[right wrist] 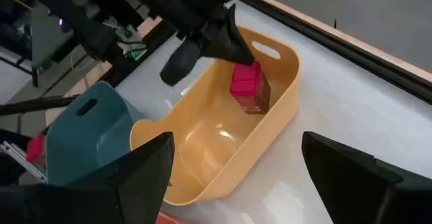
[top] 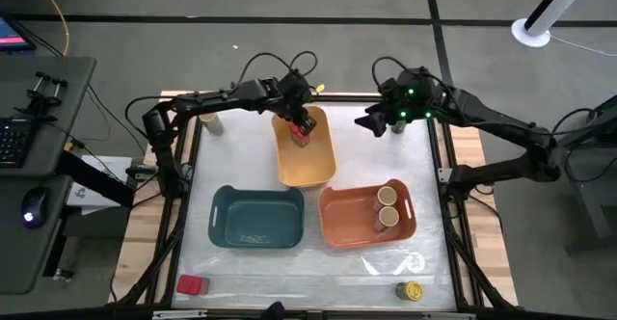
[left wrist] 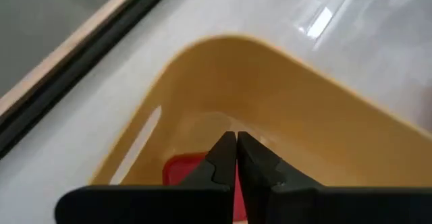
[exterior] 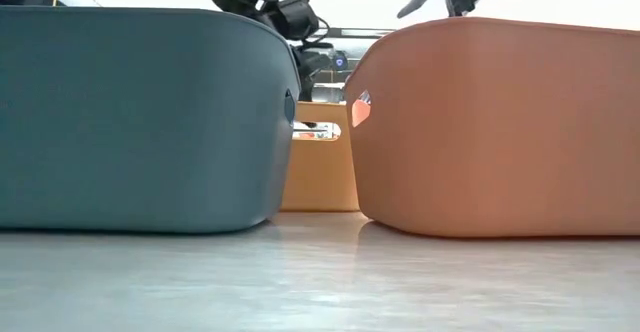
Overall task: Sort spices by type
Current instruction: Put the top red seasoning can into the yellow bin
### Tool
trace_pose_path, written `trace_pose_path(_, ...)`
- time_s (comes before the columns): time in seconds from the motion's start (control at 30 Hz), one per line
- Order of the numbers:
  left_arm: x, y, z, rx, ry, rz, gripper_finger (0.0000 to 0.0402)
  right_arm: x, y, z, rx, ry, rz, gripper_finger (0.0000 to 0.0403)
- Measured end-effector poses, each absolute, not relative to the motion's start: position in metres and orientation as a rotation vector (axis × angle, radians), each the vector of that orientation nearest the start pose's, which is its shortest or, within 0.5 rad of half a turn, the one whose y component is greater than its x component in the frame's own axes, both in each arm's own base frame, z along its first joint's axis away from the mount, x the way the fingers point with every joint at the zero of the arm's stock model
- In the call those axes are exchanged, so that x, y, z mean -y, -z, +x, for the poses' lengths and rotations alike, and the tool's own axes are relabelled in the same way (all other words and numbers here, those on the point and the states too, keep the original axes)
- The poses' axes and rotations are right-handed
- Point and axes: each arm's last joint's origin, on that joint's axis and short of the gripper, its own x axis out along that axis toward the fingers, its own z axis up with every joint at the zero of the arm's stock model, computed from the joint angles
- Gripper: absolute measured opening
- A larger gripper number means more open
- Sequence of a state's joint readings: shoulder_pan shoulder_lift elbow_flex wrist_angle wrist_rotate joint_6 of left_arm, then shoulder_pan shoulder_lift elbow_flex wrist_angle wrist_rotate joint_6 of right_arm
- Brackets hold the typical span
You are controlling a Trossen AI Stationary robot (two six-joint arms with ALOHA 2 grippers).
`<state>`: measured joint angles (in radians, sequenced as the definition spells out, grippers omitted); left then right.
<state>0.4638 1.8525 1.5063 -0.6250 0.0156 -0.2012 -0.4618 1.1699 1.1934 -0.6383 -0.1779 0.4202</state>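
A red boxy tin (right wrist: 246, 89) stands inside the yellow bin (top: 307, 166), near its far end. My left gripper (right wrist: 237, 43) is directly above the tin's top, shut; in its own wrist view the tin (left wrist: 181, 171) shows behind the fingers. My right gripper (right wrist: 236, 183) is open over the table just right of the yellow bin (right wrist: 202, 163). Two tan-lidded jars (top: 386, 207) stand in the orange bin (top: 337, 226). A third tan-lidded jar (top: 210, 122) stands at the far left. A second red tin (top: 193, 284) and a yellow-lidded jar (top: 412, 290) sit near the near edge. My left gripper comes at the red tin from above, slanting down, its shut fingertips (right wrist: 244, 54) right at the tin's lid (right wrist: 244, 72). I cannot tell whether they touch it. The tin stands on the yellow bin's floor.
The teal bin (top: 257, 216) sits left of the orange bin, both nearer than the yellow one; in the low view these two bins (exterior: 140, 122) (exterior: 500, 122) block most of the table. Bare table lies along the near edge between the red tin and the yellow-lidded jar.
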Motion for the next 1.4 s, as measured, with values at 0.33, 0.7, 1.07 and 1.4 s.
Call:
trace_pose_path(0.33, -0.171, -0.217, 0.373, -0.994, -0.602, -0.373, 0.0, 0.104, -0.357, 0.217, -0.51, 0.417, 0.63, 0.0319)
trace_pose_path(0.7, -0.168, -0.215, 0.379, -0.985, -0.589, -0.305, 0.0, 0.103, -0.357, 0.217, -0.508, 0.42, 0.645, 0.0319)
trace_pose_path(1.07, -0.15, -0.2, 0.392, -1.022, -0.605, -0.232, 0.0, 0.103, -0.356, 0.217, -0.51, 0.418, 0.638, 0.0319)
trace_pose_path(1.4, -0.138, -0.201, 0.387, -1.098, -0.595, -0.213, 0.0, 0.103, -0.356, 0.217, -0.509, 0.423, 0.637, 0.0319)
